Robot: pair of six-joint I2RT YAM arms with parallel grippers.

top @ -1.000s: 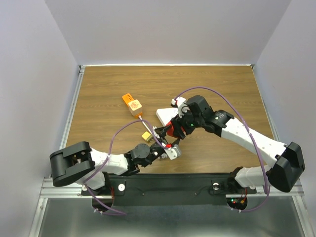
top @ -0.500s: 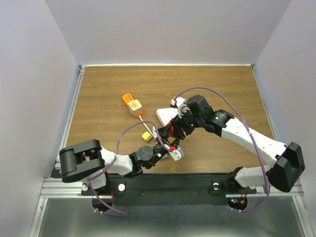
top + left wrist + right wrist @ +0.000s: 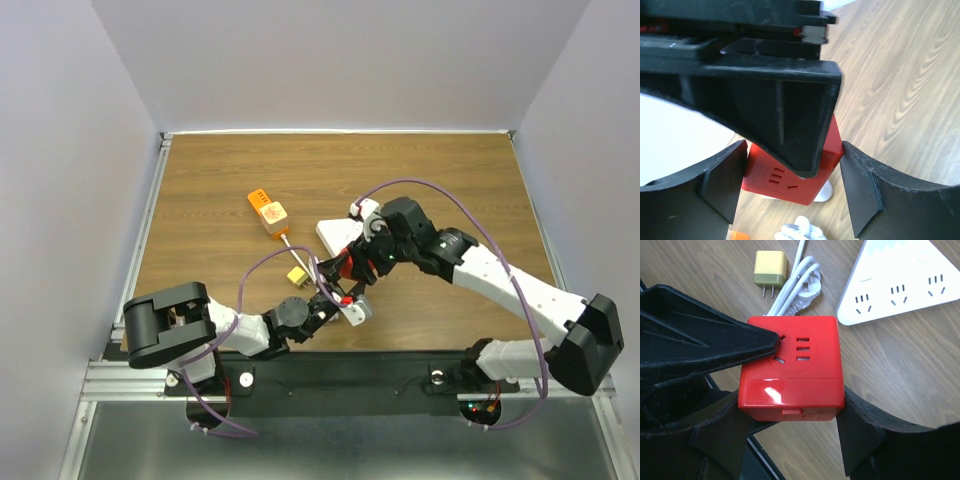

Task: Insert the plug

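Fingers of the right arm (image 3: 860,435) are gripping the red socket cube (image 3: 790,365) by opposite sides. The left arm's fingers (image 3: 720,180) are straddling the same cube, spread wide; whether they are gripping it cannot be told.

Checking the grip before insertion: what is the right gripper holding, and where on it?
The red cube-shaped plastic socket block, clamped by its two opposite side faces in the right gripper. The left gripper flanks it too; grip unclear.

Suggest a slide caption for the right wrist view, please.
Right gripper clamping a red socket cube beside a yellow charger, white plug and triangular power strip.
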